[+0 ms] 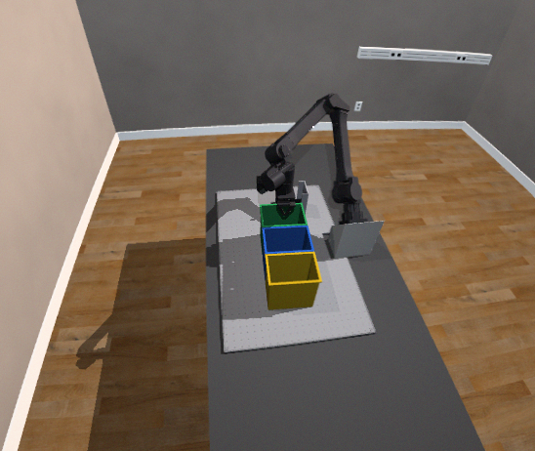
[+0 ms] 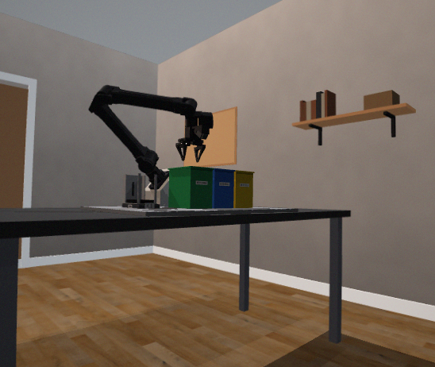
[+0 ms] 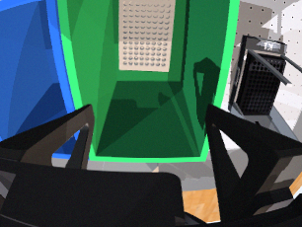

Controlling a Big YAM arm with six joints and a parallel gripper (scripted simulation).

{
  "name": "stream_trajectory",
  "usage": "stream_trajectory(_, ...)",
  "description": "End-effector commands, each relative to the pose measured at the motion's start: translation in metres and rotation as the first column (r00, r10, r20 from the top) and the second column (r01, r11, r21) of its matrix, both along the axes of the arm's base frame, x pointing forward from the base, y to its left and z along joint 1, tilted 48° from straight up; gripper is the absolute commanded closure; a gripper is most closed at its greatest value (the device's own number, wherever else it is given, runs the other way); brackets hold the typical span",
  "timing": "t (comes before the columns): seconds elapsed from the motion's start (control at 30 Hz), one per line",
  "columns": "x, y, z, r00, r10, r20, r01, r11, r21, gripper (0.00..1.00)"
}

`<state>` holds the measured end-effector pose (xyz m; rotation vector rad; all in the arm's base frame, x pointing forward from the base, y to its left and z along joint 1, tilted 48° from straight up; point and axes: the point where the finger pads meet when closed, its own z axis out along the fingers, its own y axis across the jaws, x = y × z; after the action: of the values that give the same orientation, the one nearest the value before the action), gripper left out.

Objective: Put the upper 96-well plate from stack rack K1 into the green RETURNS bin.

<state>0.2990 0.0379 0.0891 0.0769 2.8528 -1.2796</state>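
The green bin (image 1: 283, 217) stands upright at the far end of a row of three bins; it also shows in the exterior view (image 2: 190, 187) and the wrist view (image 3: 150, 68). A white 96-well plate (image 3: 147, 33) lies inside the green bin, flat on its floor. My gripper (image 2: 190, 152) hangs open and empty a little above the green bin's rim; its fingers frame the bin in the wrist view (image 3: 151, 140). The stack rack K1 (image 3: 259, 77) stands just beside the green bin, with a dark plate in it; it also shows in the exterior view (image 2: 141, 194).
The blue bin (image 1: 287, 240) and the yellow bin (image 1: 292, 279) stand upright in line with the green one. A grey box (image 1: 354, 237) sits by the arm's base. All rest on a white perforated mat.
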Motion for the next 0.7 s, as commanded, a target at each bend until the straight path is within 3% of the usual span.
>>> stream_trajectory(0.0,0.0141,0.0207,0.0164,0.998,0.014,0.053,-0.015,1.000,0.025,0.18)
stream_trajectory(0.67,0.0095,0.0213,0.0155,0.999,0.018,0.044,-0.019,1.000,0.019,0.18)
